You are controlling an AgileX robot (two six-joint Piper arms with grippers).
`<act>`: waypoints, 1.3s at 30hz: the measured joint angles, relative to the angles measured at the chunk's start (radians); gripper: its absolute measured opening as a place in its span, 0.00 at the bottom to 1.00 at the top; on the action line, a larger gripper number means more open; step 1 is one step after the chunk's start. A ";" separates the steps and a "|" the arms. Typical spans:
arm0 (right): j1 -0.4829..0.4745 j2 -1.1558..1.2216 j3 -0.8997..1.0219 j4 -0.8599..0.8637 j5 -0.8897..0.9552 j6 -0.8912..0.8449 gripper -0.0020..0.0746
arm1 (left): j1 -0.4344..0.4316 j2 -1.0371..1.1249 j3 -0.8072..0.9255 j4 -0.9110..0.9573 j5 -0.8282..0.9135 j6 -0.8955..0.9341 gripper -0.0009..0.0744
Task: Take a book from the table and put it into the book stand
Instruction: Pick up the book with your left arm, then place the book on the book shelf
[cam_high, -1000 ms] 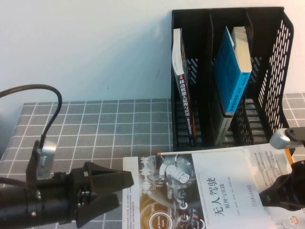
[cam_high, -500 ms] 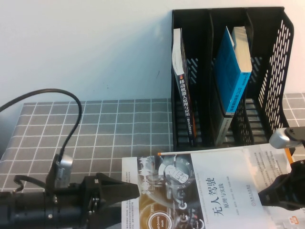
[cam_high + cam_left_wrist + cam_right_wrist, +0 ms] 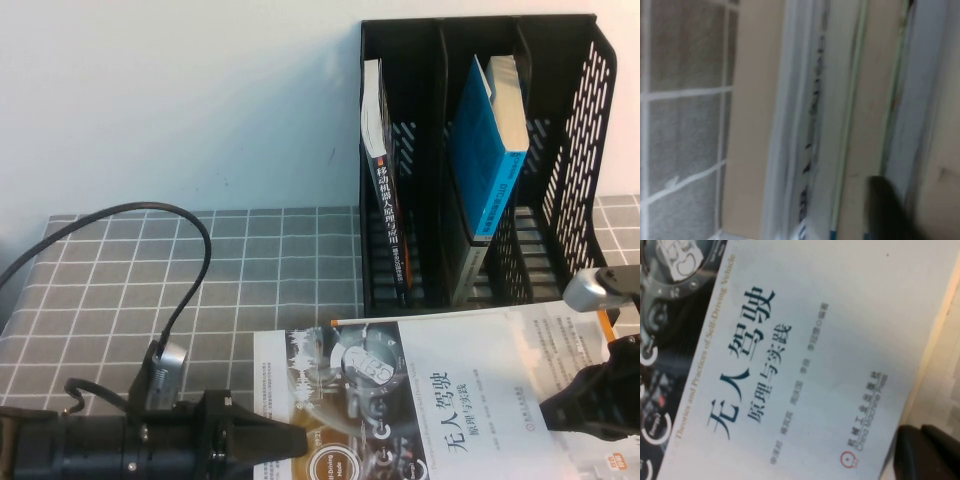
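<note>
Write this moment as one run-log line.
left gripper: at book's left edge | right gripper: at right edge | book: flat on stack of other books

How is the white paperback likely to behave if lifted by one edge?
The book looks wide, thin and soft-covered, so it would probably sag. Its cover looks glossy, so perhaps slippery. The left gripper is at its left edge and the right gripper at its right; a two-sided lift seems steadier.

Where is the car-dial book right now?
The book lies flat on a stack of other books at the high view's near edge, before the book stand, between left gripper and right gripper.
</note>
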 joint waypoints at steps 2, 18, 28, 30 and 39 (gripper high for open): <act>0.000 -0.007 0.000 -0.011 0.000 -0.002 0.02 | 0.000 -0.004 -0.002 -0.002 0.014 0.000 0.17; 0.000 -0.444 0.002 -0.530 0.064 0.382 0.02 | -0.096 -0.478 -0.281 0.095 -0.093 -0.306 0.14; 0.000 -0.676 -0.050 -0.933 0.181 0.817 0.02 | -0.394 -0.413 -0.791 0.348 -0.447 -0.541 0.14; 0.000 -0.706 -0.066 -0.940 0.214 0.826 0.02 | -0.436 -0.348 -0.906 0.431 -0.455 -0.607 0.14; 0.000 -0.802 -0.081 -0.879 0.394 0.807 0.02 | -0.549 -0.008 -1.419 1.091 -0.408 -1.181 0.14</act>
